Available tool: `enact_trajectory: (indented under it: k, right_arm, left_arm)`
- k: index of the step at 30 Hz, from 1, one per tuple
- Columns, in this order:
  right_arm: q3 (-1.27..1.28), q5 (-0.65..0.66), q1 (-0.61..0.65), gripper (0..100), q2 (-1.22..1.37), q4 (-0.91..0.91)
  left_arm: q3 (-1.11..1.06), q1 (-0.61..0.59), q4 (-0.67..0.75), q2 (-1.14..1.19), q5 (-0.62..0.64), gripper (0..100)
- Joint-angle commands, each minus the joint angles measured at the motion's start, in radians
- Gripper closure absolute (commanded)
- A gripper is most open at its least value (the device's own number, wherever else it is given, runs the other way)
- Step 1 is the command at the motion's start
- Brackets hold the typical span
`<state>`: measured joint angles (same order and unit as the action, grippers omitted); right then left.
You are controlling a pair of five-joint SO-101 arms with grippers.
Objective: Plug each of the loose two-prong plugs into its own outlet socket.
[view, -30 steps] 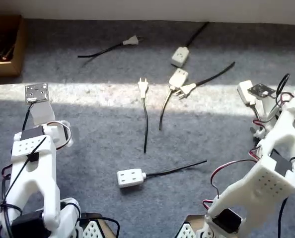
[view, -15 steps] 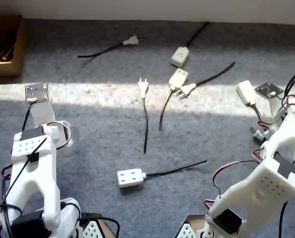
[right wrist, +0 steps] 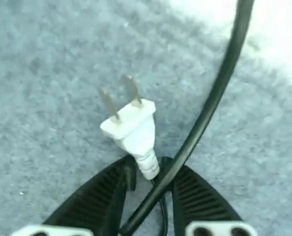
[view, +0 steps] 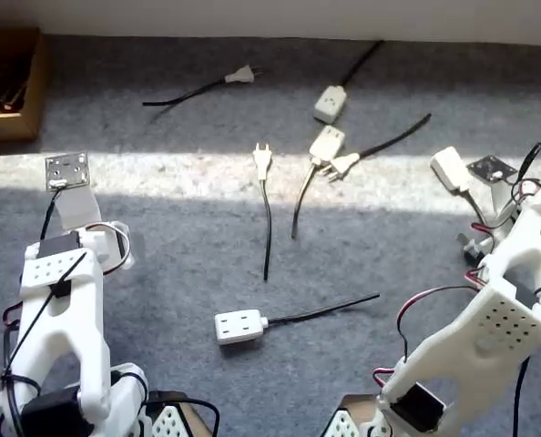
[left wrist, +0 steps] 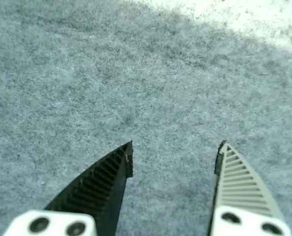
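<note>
Because the white two-prong plug (right wrist: 129, 129) is pinched at its neck, just behind the body, both prongs are left bare and pointed away from the right gripper (right wrist: 153, 173), as an insertion would require. The jaws are closed narrowly on that neck, and a black cord (right wrist: 210, 105), probably the plug's own, is seen crossing back over them as trailing slack. In the high view the white two-prong plug (view: 450, 168) is found between two and three o'clock on the grey carpet (view: 161, 273), at the edge of the sunlit band.

From it, the nearest socket (view: 326, 143) lies just beyond, toward twelve o'clock, and another toward ten o'clock, with a neighbouring plug (view: 343, 166) just beside its lower end; whether that plug is seated cannot be told. A third socket (view: 330, 103) is set toward ten o'clock, and the triple socket (view: 239, 325) toward eight o'clock, well apart. Two more are left loose on the carpet: a centre plug (view: 262, 159) and a far plug (view: 240, 75) at about twelve o'clock.

The left gripper (left wrist: 174, 150) is held over bare carpet at about nine o'clock, its jaws wide open with nothing between them. It is judged to be kept free for steadying a socket.
</note>
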<state>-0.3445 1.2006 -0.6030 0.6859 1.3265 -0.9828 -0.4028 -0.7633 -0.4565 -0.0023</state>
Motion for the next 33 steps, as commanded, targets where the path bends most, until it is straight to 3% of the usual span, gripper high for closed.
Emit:
enact_trajectory:
  k: [1,8,16,22,26,33]
  right_arm:
    - [-0.056,-0.017,0.041,86.8,0.013,-0.019]
    - [-0.085,-0.017,0.102,86.5,-0.002,-0.018]
    - [-0.211,-0.015,0.131,86.4,-0.033,0.107]
    - [-0.107,-0.017,0.166,87.7,-0.002,0.108]
    - [-0.093,-0.017,0.154,97.3,0.033,0.105]
    - [-0.093,-0.011,0.079,93.7,0.031,0.117]
  left_arm:
    - [0.005,0.012,0.014,-0.028,-0.006,72]
    - [0.005,0.012,0.014,-0.028,-0.006,72]
    - [0.005,0.012,0.014,-0.028,-0.006,72]
    - [0.005,0.012,0.014,-0.028,-0.006,72]
    - [0.005,0.012,0.014,-0.028,-0.006,72]
    - [0.005,0.012,0.014,-0.028,-0.006,72]
